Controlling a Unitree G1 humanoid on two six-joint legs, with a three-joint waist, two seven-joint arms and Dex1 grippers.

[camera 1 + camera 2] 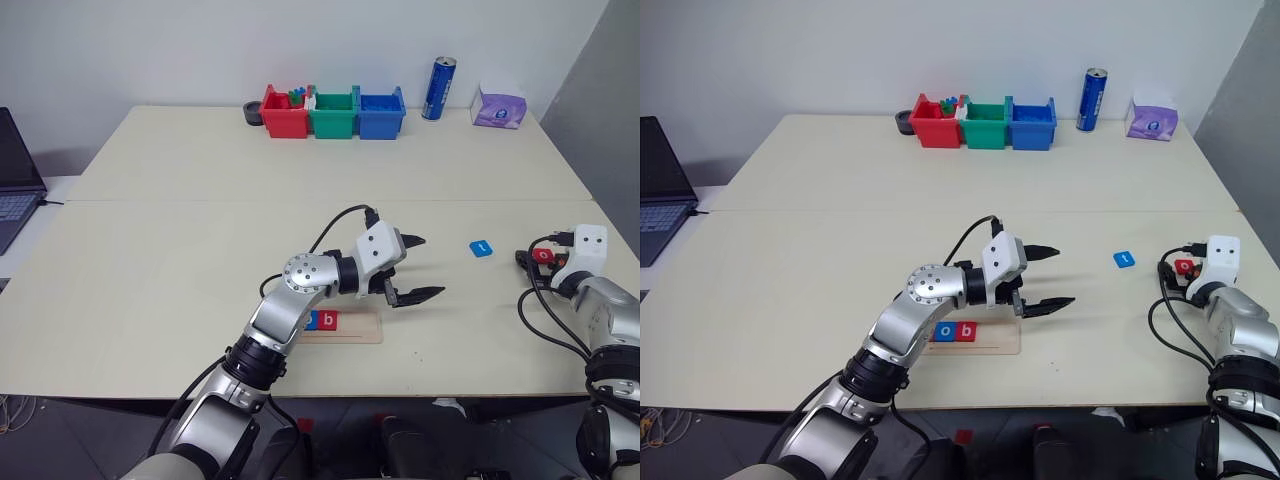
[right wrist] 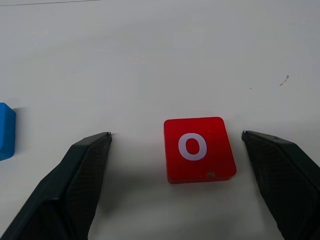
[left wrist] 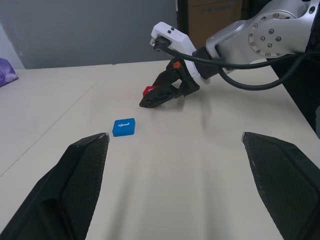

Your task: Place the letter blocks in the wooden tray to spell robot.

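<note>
**Right gripper straddles a red "o" block while two tiles sit in the tray**

Head camera, both eyes: a pale table holds the wooden tray [image 1: 975, 338] near the front edge. Two letter blocks lie in its groove side by side, a blue "o" tile [image 1: 945, 331] and a red "b" tile [image 1: 966, 331]; whether another tile sits further left is hidden by the left arm. The left gripper [image 1: 1049, 277] hovers just past the tray's right end, pointing toward the robot's right, fingers spread wide and holding nothing. Further right, a blue tile [image 1: 1124, 259] lies alone on the table. At the far right, the right gripper [image 1: 1170, 275] sits low at the table with a red "o" block [image 1: 1183, 267] between its fingers. Along the far edge stand a red bin [image 1: 937, 125], a green bin [image 1: 986, 127] and a blue bin [image 1: 1030, 125], with a blue can [image 1: 1094, 99] and a purple tissue pack [image 1: 1152, 120] further right. A laptop [image 1: 660, 190] sits at the left edge.

Left wrist camera: the two black fingers [image 3: 70, 192] stand far apart, empty. Beyond them lies the blue tile, its white letter sideways, looks like a "t". Further off, the right gripper rests by the red block.

Right wrist camera: the red "o" block lies flat on the table between the open fingers [image 2: 75, 185], with a gap on each side, touching neither. The blue tile's edge shows beside it, well apart.
</note>
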